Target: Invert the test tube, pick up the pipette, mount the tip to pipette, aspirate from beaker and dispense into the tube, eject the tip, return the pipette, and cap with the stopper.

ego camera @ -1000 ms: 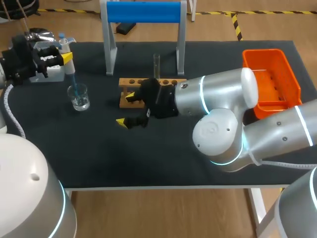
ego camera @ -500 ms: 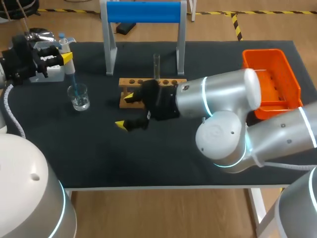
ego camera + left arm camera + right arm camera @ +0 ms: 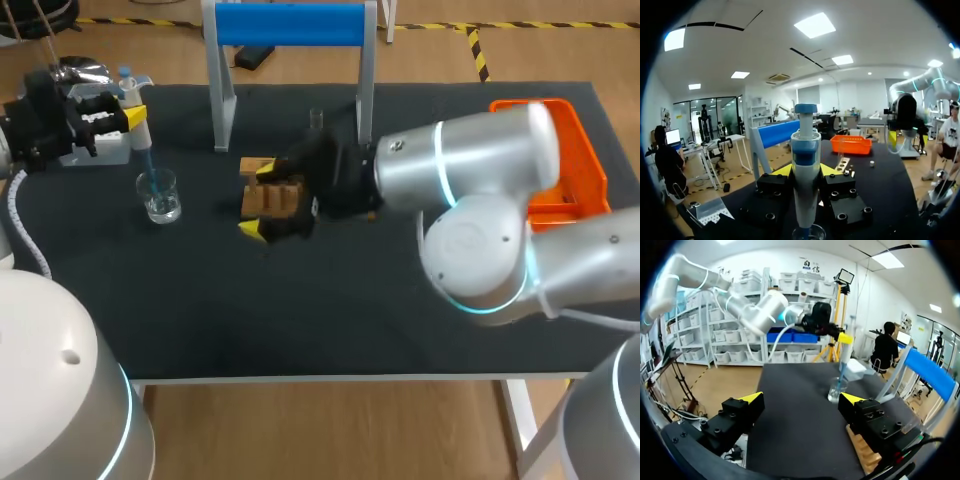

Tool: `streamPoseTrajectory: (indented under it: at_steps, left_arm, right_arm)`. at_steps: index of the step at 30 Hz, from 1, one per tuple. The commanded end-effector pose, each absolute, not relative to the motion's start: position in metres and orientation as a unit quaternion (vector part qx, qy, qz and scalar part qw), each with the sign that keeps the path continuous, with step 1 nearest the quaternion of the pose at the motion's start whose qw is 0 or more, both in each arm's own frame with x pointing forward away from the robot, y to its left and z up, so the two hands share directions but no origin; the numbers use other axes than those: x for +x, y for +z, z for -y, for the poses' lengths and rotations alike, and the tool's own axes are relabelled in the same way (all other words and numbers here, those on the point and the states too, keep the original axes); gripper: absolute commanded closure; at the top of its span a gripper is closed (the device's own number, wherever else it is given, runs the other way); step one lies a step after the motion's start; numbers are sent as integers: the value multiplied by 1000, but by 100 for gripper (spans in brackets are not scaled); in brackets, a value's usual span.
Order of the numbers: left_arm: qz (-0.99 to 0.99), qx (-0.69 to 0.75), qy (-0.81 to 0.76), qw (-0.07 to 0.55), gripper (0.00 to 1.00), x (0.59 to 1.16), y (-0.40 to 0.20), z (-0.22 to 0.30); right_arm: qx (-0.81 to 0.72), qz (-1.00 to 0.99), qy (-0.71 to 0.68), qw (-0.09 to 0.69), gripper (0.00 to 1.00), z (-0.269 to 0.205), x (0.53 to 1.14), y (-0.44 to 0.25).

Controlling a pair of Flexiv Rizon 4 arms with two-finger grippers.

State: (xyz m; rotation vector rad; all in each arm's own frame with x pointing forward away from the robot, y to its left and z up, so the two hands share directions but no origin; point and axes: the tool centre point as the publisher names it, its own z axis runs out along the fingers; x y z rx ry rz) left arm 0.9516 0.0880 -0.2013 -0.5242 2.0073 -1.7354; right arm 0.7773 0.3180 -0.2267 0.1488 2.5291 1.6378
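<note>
We work on a black surface (image 3: 300,320). Our right arm (image 3: 480,180) comes in across it from the right, hiding part of the orange bin (image 3: 575,150) at the far right edge. A blue-topped stand (image 3: 290,25) rises at the back. In front of it lies the wooden tube rack (image 3: 272,195), with the test tube (image 3: 316,120) upright in it, just behind our right hand's wrist.

Our right hand (image 3: 258,200) hangs over the rack's left end with its fingers spread wide and nothing between them. One yellow tip is at the rack's far edge and the other is just in front of its near side. Neither touches the wood.

At the far left, our left hand (image 3: 132,116) is clenched on the pipette (image 3: 805,150), which stands upright between its fingers. The pipette's tip reaches down into the glass beaker (image 3: 158,196) directly beneath, well apart from the rack.
</note>
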Motion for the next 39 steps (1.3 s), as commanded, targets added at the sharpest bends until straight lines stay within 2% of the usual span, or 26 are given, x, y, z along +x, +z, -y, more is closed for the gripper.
streamPoseTrajectory:
  at_steps: [1, 10, 22, 23, 24, 25, 26, 27, 39]
  left_arm:
    - [-724, -188, -627, 217, 100, 952, -202, -88]
    - [-724, -188, -627, 217, 100, 952, -202, -88]
    - [-724, -188, -627, 217, 100, 952, -202, -88]
    - [-724, -188, -627, 217, 100, 952, -202, -88]
    - [-724, -188, -627, 217, 100, 952, -202, -88]
    - [-724, -188, -627, 217, 100, 952, -202, -88]
    - [-724, -188, -627, 217, 100, 952, -202, -88]
    - [-724, -188, -627, 217, 100, 952, -202, -88]
    - [-724, -188, -627, 217, 100, 952, -202, -88]
  right_arm:
    - [14, -845, 534, 13, 0, -269, 777, -183]
    - [-29, -831, 555, -24, 0, -257, 803, -148]
    - [-57, -817, 573, -35, 0, -274, 849, -108]
    - [-60, -816, 574, -35, 25, -276, 854, -106]
    - [-63, -814, 576, -39, 55, -280, 859, -104]
    - [-68, -813, 577, -45, 66, -283, 863, -102]
    - [-71, -811, 578, -48, 94, -287, 867, -101]
    - [-76, -810, 579, -51, 100, -292, 872, -100]
    - [-115, -822, 552, -84, 100, -354, 899, -93]
